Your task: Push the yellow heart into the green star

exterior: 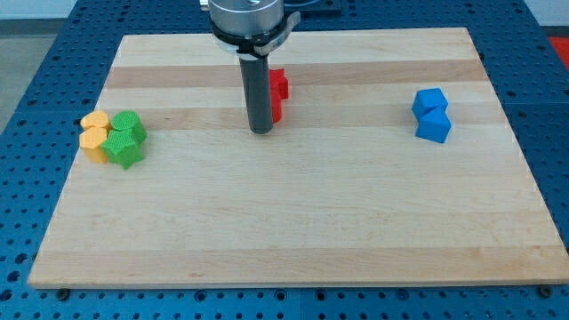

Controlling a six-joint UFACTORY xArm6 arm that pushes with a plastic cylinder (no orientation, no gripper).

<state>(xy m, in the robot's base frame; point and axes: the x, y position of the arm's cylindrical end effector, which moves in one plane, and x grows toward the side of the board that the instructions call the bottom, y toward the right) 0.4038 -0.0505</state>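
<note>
Task not done yet: small yellow heart-shaped block [93, 132] still had to be pushed into the green star-shaped block [124, 139] at the wooden desk's [293, 222] left.
My tip [260, 132], a bare rod tool holding nothing, stood well apart, just beside a red block [278, 93].

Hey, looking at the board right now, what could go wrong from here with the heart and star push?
My tip stands right beside the red block, so moving off carelessly could knock it.

The yellow heart is not yet pushed into the green star, both near the board's left edge; a push toward the view's left may slide them off.

Coming in from the view's right, I would probably hit the star first rather than the heart.
</note>
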